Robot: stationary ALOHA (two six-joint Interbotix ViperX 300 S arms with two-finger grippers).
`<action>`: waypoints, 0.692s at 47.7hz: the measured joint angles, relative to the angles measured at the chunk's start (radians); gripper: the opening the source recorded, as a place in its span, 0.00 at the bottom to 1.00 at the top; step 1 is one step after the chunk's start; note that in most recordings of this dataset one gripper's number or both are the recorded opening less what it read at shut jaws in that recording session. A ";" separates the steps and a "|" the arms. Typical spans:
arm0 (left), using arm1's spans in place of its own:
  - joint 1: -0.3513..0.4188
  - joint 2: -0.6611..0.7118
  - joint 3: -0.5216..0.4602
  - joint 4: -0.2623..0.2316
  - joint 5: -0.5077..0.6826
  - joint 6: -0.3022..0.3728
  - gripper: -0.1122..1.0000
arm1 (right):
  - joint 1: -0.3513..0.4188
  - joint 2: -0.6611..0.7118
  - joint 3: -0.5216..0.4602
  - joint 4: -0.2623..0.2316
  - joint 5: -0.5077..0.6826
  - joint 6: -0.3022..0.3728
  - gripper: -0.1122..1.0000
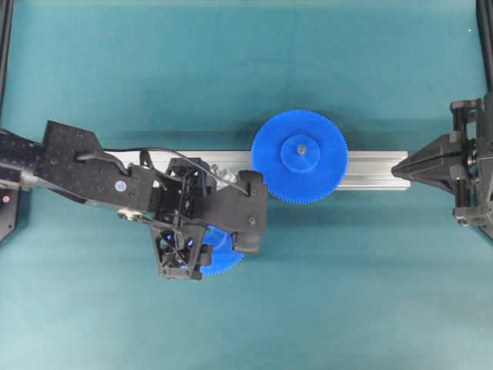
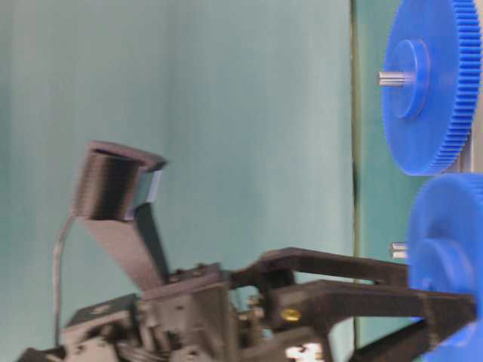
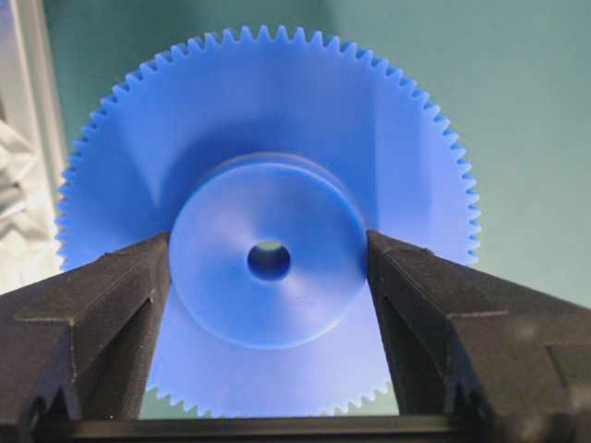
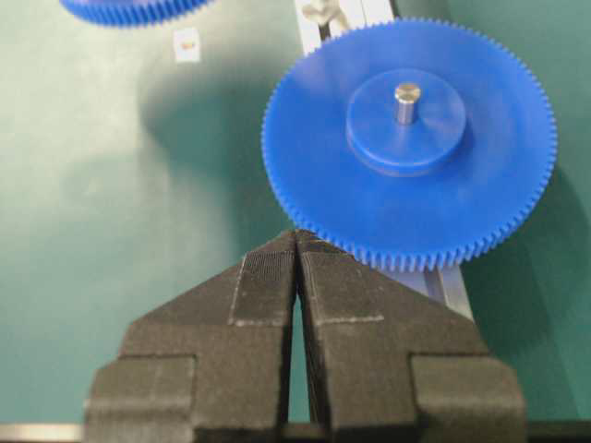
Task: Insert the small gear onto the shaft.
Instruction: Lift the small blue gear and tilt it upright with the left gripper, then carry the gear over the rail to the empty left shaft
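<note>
Overhead – left gripper (image 1: 219, 250): at about 7 o'clock from frame centre, clamped on the small gear (image 1: 223, 258), whose blue toothed edge shows beneath the black fingers.
Overhead – rail (image 1: 370, 169): silvery aluminium bar running 9 to 3 o'clock across the teal table (image 1: 115, 69).
Overhead – large gear (image 1: 300, 157): lies flat on the rail just right of centre, with a grey pin tip at its hub.
Overhead – shaft (image 1: 218, 170): shiny metal bit on the rail, at 12 o'clock from the small gear, partly hidden by the arm.
Overhead – right gripper (image 1: 402, 167): at 3 o'clock, fingers pressed together at the rail's end, holding nothing.
Table-level – small gear (image 2: 449, 241): at 4 o'clock, a silvery pin tip (image 2: 398, 250) just beside its hub; whether they touch I cannot tell.
Table-level – large gear (image 2: 430, 83): at 2 o'clock.
Left wrist – small gear (image 3: 268, 226): fills the frame, the hub pinched at 9 and 3 o'clock by the fingers (image 3: 92, 305), the centre hole open.
Right wrist – right gripper (image 4: 295, 247): fingers shut together at 6 o'clock, tips near the large gear (image 4: 411, 138) rim.
Right wrist – small gear (image 4: 129, 9): edge at 11 o'clock.
</note>
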 measured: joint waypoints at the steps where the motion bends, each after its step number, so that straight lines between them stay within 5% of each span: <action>1: 0.002 0.000 -0.003 0.000 0.003 0.000 0.73 | -0.002 0.000 -0.002 -0.002 0.000 0.000 0.16; 33: 0.057 -0.046 -0.127 0.000 0.127 0.061 0.73 | -0.002 0.000 0.000 0.000 -0.003 0.046 0.16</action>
